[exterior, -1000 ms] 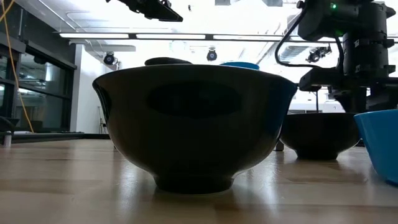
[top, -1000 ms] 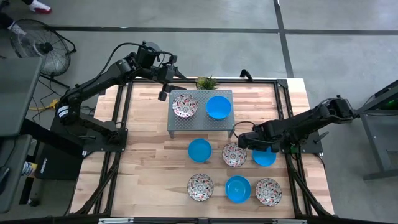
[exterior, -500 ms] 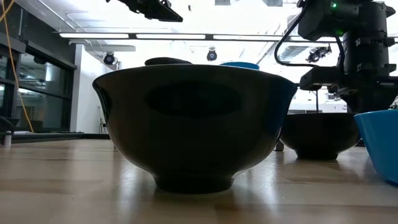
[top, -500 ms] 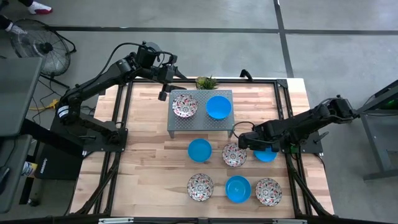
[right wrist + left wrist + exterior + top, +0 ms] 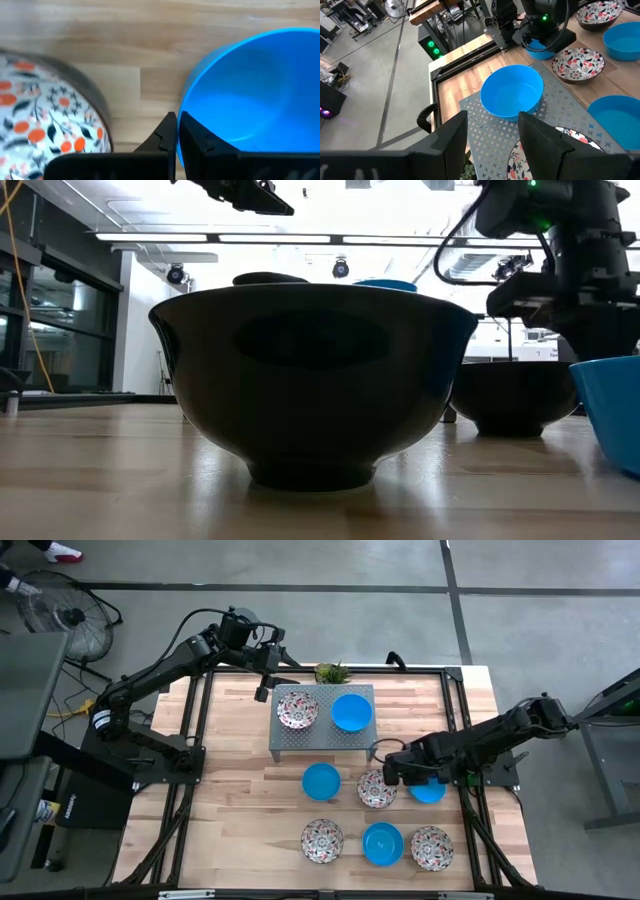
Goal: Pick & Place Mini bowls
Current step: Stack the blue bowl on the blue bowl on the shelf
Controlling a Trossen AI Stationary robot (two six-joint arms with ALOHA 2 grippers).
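Note:
My right gripper (image 5: 405,777) points down, shut on a blue mini bowl (image 5: 430,791) at the table's right. A floral bowl (image 5: 376,789) sits just left of that bowl on the wood. A grey perforated stand (image 5: 325,725) at the far middle carries a floral bowl (image 5: 297,709) and a blue bowl (image 5: 351,711). My left gripper (image 5: 492,145) hangs open in the air over the stand's far left corner (image 5: 264,690), touching nothing. My right gripper pinches the blue bowl's rim (image 5: 183,107) on the side facing the floral bowl (image 5: 45,120), one finger inside the bowl and one outside. The fingers come from above, pointing down. The bowl stays level; whether its foot is on the table I cannot tell.
More bowls stand on the near half of the wood: a blue one (image 5: 321,780) at the middle, then a floral (image 5: 322,840), a blue (image 5: 382,843) and a floral (image 5: 431,847) in a row near the front edge. A small green plant (image 5: 331,671) stands behind the stand.
My right wrist has rolled a little where it stands over the blue bowl. The bowls keep their places.

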